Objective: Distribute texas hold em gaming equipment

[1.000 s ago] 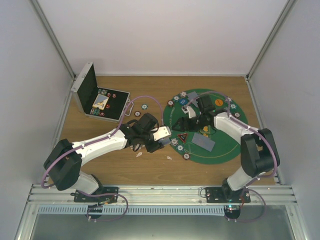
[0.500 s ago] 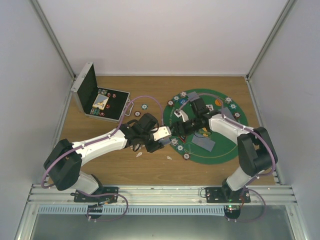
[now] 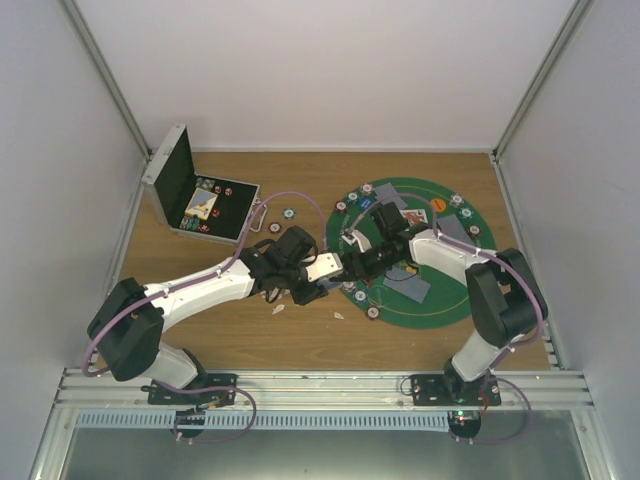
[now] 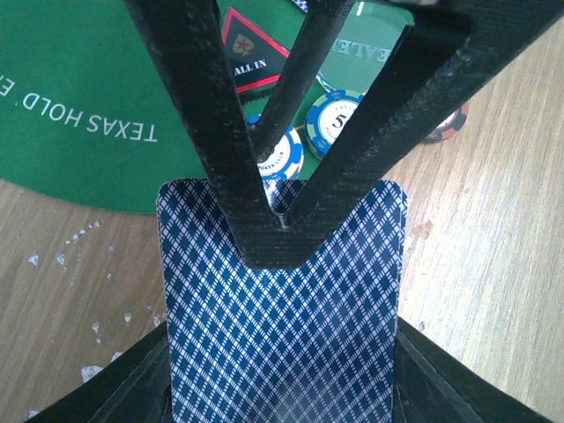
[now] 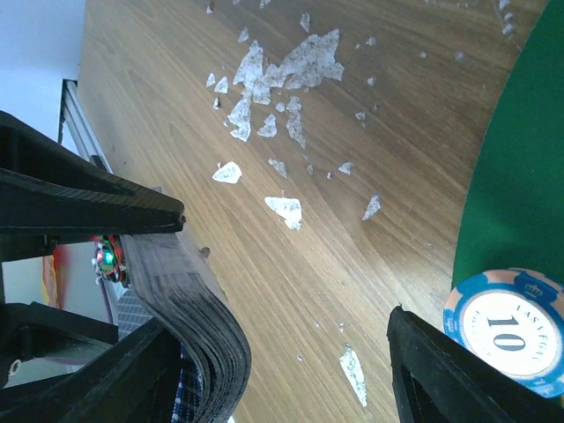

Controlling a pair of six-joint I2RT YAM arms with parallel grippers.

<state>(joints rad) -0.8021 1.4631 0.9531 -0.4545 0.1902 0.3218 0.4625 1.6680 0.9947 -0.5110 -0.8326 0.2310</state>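
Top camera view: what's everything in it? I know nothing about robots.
table: one, brown wood, under everything
mat: one, green, round, right of centre
case: one, silver, open, far left
chips: many, striped edges, round the mat's rim and in the case
loose cards: at least two, grey-blue backs, on the mat
button: one, orange, mat's far side
triangle token: one, black and red, on the mat
scraps: many, white, on the wood
deck of cards: one, blue-patterned backs, in the left gripper
left gripper: one, black, shut on the deck of cards
right gripper: one, black, open, at the deck
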